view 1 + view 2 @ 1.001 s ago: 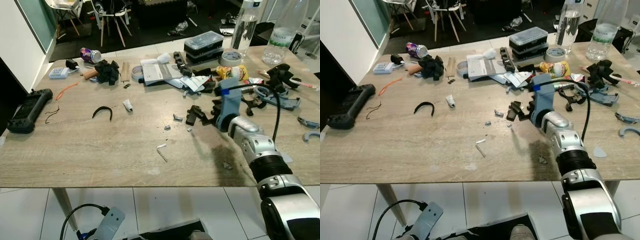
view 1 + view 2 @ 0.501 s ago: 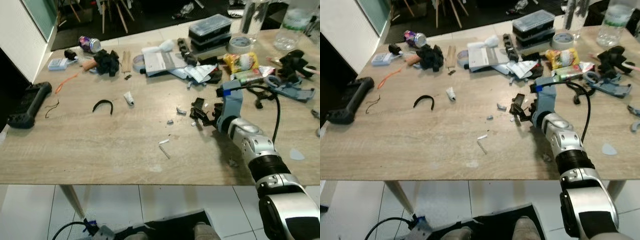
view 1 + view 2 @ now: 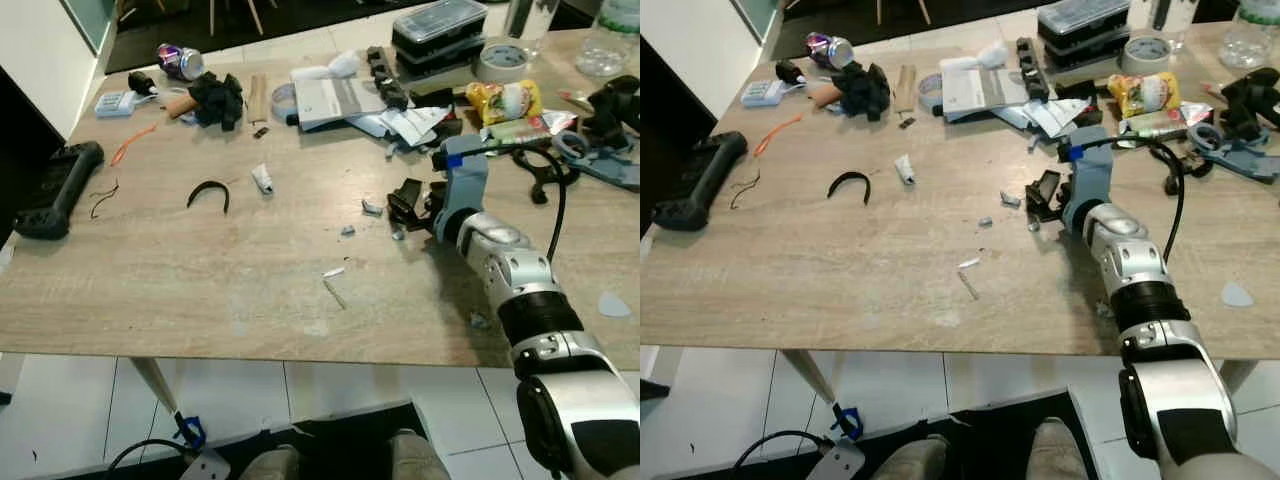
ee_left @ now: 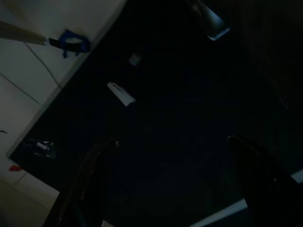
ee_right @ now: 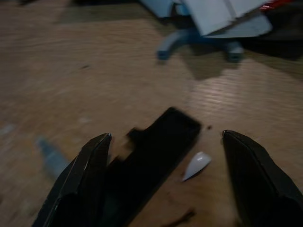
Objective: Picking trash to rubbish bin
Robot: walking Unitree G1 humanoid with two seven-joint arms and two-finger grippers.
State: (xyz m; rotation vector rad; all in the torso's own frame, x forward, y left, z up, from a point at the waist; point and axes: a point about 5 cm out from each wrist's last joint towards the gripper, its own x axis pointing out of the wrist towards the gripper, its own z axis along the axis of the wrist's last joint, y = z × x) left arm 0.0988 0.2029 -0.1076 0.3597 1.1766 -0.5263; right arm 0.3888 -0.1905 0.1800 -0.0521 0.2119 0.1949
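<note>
Claw (image 3: 408, 203) over one black scrap (image 5: 156, 158)

Controller (image 3: 52, 189) lies left on table (image 3: 200, 290) — bottles (image 3: 612, 45) far right.

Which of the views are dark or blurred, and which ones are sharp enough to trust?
Left and right eye views: evenly lit and sharp across the table. Right wrist view: motion-blurred, though the right gripper with spread fingers and a black piece read clearly. Left wrist view: very dark; the left gripper fingers barely show.
</note>
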